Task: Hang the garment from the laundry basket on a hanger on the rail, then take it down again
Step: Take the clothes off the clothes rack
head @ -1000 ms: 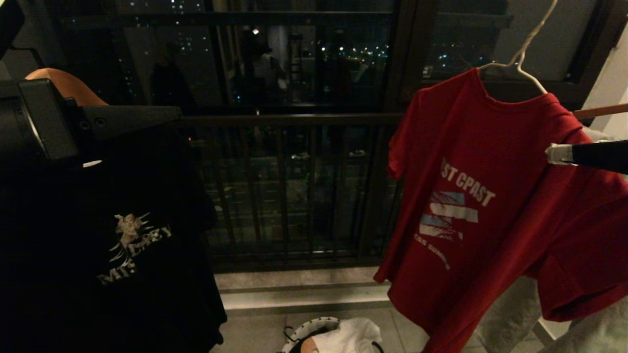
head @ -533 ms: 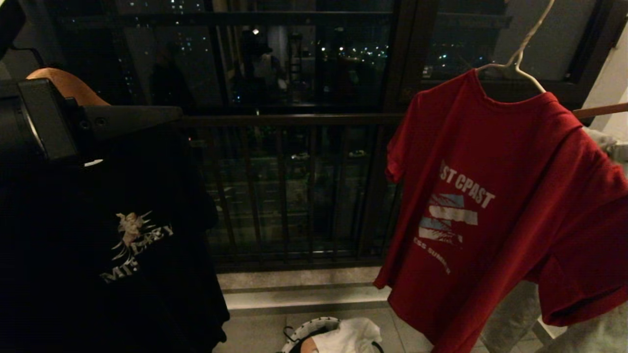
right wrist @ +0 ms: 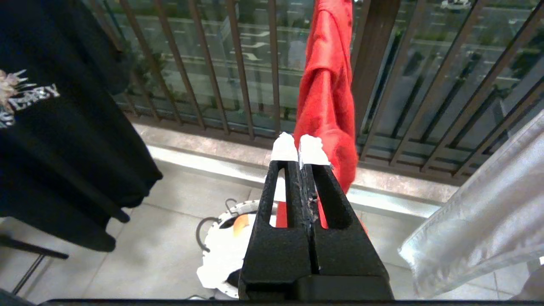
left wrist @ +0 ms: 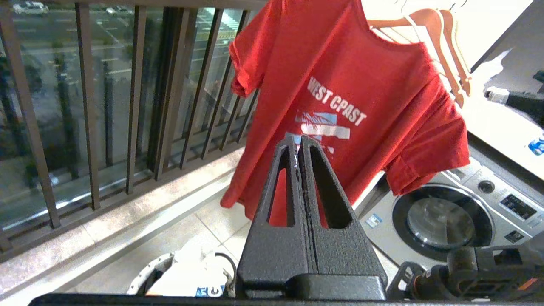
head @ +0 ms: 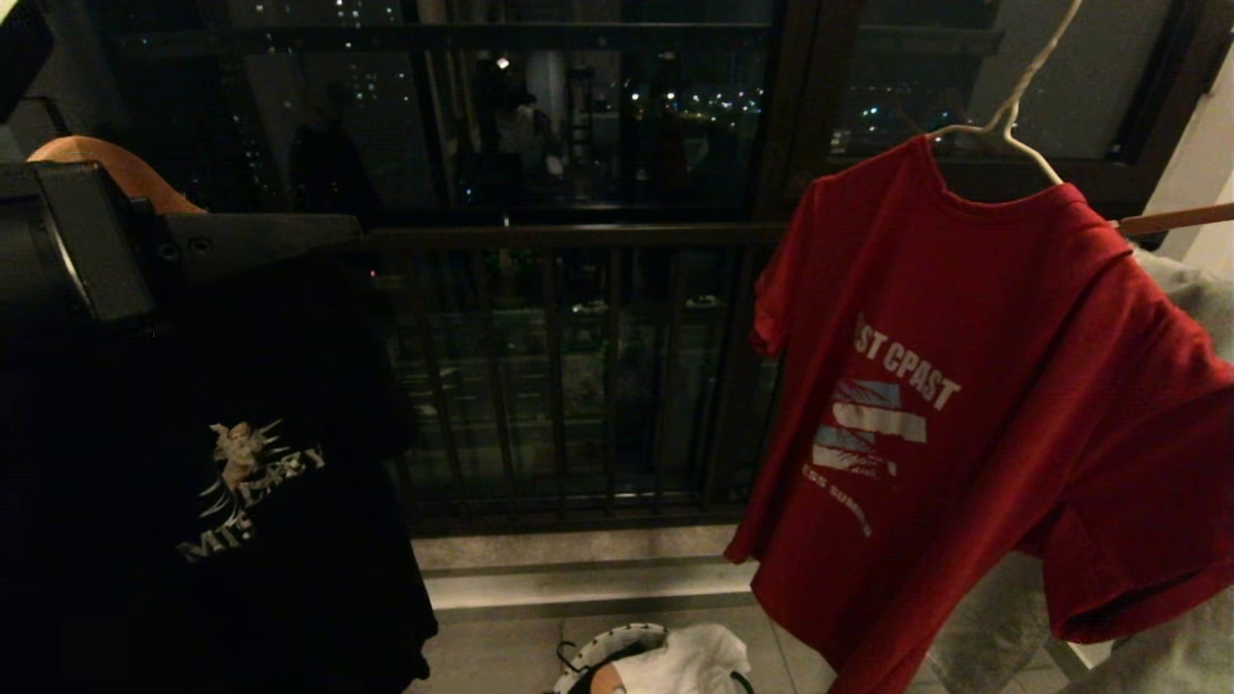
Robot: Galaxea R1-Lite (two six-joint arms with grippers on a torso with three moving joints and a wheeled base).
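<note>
Ahead of my right claw, whose white-tipped fingers are pressed fully together on nothing, the garment hangs on the hanger; in the right wrist view the red cloth shows edge-on just beyond the tips, and I cannot tell whether they brush it. The right claw itself is outside the head view. My left claw is likewise closed and empty, held level beside the black T-shirt on its wooden hanger, with the garment well ahead of its tips. Below both claws the laundry basket stands on the tiled floor, a white T-shirt lying in it. The rail is not in view; the hanger's wire runs up out of the head view.

Judgement: the garment is hung, so the step in hand is the take-down. To do it well I would reopen the right claw before approaching, seize the wire at the neck rather than the cloth, and lift straight up until the hook clears before drawing away. The shirt sits skewed, its far shoulder low, so a sideways tug may slide it off the wire; the left claw can steady the hem.
</note>
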